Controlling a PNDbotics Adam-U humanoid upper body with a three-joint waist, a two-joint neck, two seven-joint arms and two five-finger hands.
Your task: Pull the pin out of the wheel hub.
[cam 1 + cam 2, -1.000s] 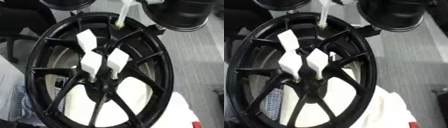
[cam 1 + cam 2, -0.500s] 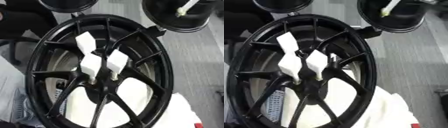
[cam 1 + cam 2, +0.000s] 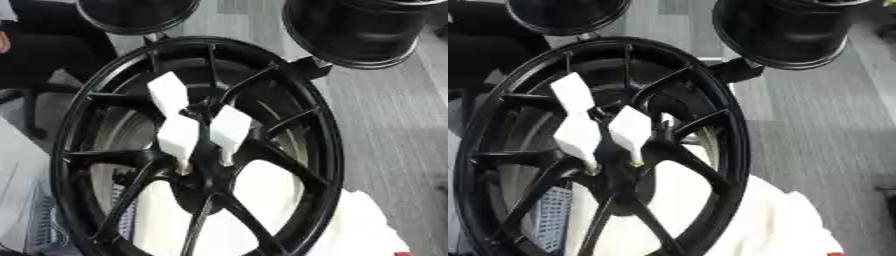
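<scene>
A black spoked wheel hub point(image 3: 289, 107) stands tilted and fills most of both views. Three white pins are stuck in around its centre: one at the upper left point(image 3: 169, 92), a longer one below it point(image 3: 178, 140), and one to the right point(image 3: 230, 129). The right pin ends in a small yellowish tip point(image 3: 634, 162) at the hub. Neither of my hands appears in either view. A small yellowish speck point(image 3: 890, 2) sits at the very top right corner; I cannot make out what it is.
Two more black rims lie beyond the hub, a shallow one point(image 3: 136, 15) at the top left and a deep barrel point(image 3: 363, 30) at the top right. White cloth point(image 3: 359, 225) lies under the hub's lower right. Grey floor point(image 3: 394, 125) runs along the right.
A white pin with a yellowish tip was over the hub's top edge, rose to the upper right, and has now left the view. The three pins at the centre have stayed put.
</scene>
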